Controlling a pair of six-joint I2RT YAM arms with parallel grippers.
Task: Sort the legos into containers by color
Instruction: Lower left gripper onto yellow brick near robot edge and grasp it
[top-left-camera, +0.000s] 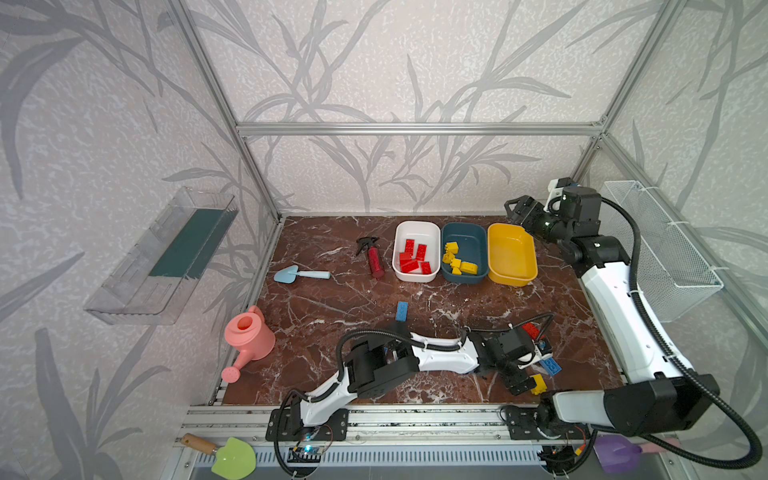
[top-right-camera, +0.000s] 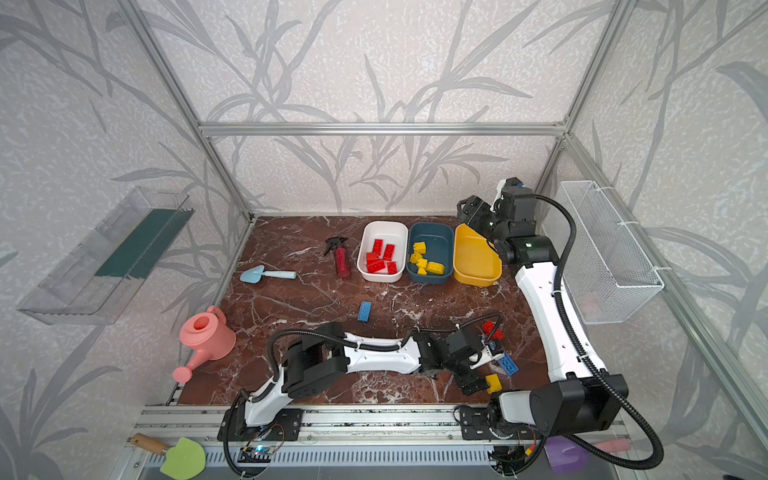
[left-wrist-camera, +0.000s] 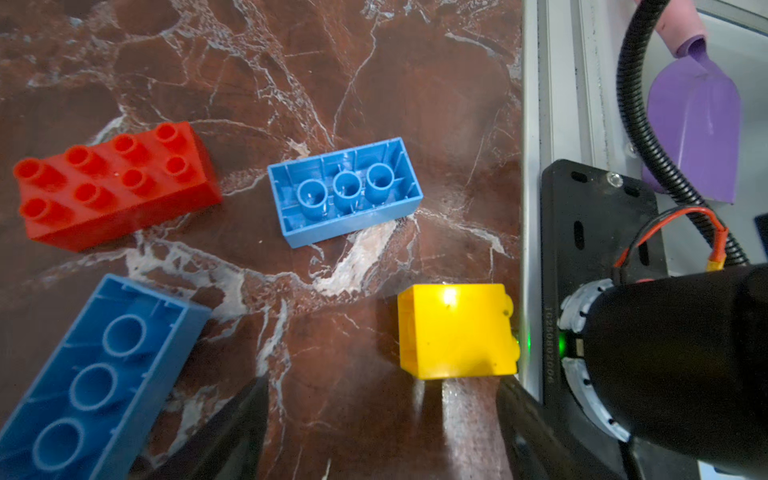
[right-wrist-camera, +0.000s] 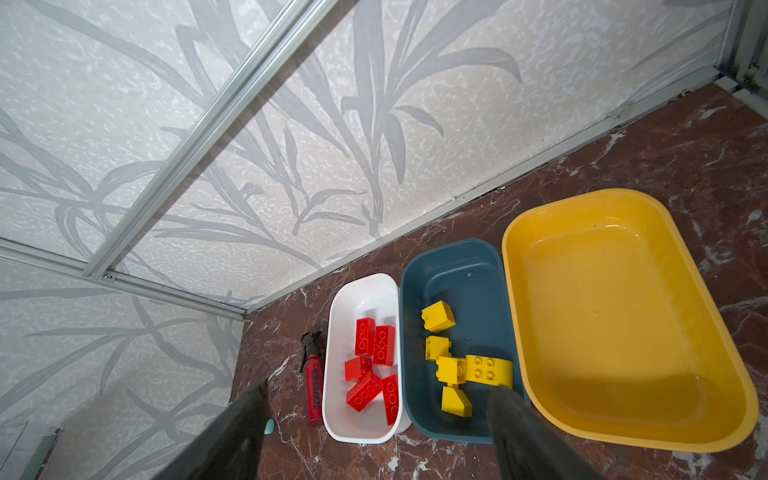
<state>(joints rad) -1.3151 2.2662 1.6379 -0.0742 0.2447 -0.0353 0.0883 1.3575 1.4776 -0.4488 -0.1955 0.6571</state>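
My left gripper (left-wrist-camera: 382, 399) stands spread and empty. The yellow brick (left-wrist-camera: 457, 332) lies just ahead of its fingertips, off toward one finger and hard by the front rail (left-wrist-camera: 536, 166); it is near square and tipped on its side, so I judge only a small sideways shift is needed before closing. The right gripper (right-wrist-camera: 378, 390), also spread, hangs far off, facing the teal tub (right-wrist-camera: 453, 270) that holds the other yellow legos (right-wrist-camera: 482, 368), so the left is nearer. Only a top view shows the lone blue brick (top-left-camera: 401, 311) well behind the left gripper.
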